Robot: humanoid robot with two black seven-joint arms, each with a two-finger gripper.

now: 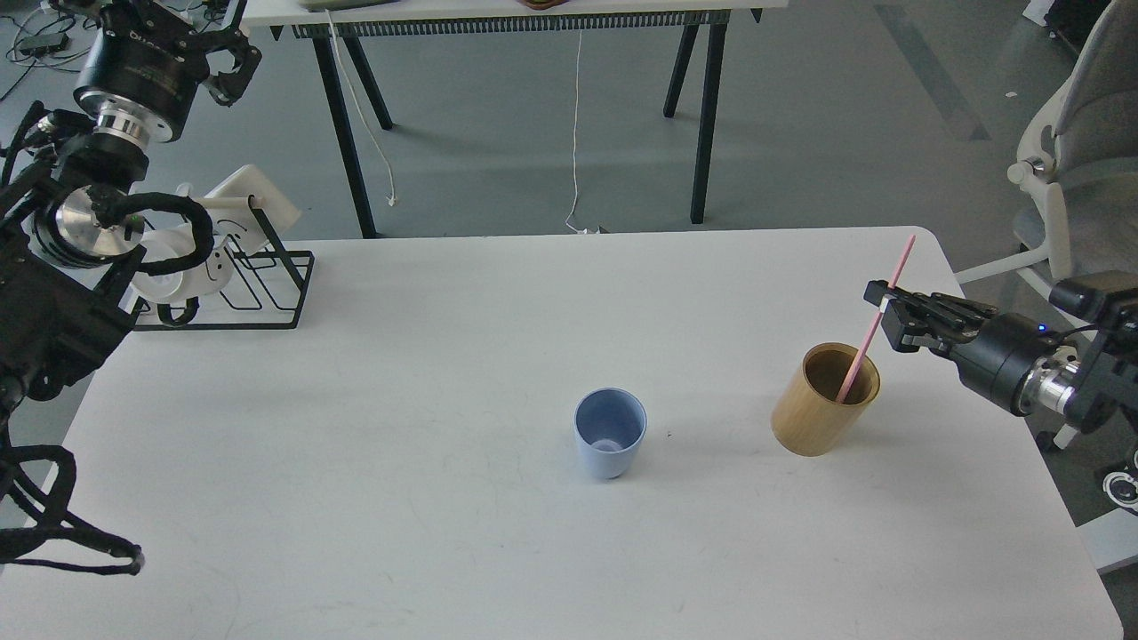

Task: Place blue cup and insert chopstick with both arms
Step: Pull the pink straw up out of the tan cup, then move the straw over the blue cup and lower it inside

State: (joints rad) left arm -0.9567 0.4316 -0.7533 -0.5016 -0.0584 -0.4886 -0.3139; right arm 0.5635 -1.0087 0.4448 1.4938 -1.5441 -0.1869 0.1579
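The blue cup (610, 433) stands upright and empty on the white table (444, 533), near the middle. The pink chopstick (876, 316) leans steeply, with its lower end inside the mouth of a tan wooden cylinder (822, 411). My right gripper (885, 306) is shut on the chopstick about midway up, above and to the right of the cylinder. My left gripper (228, 64) is raised at the far left, beyond the table's back edge, with its fingers spread and nothing in them.
A black wire rack (267, 289) with white mugs (253, 209) stands at the table's back left corner. An office chair (1080, 169) is off the table's right side. Another table's legs (707, 116) stand behind.
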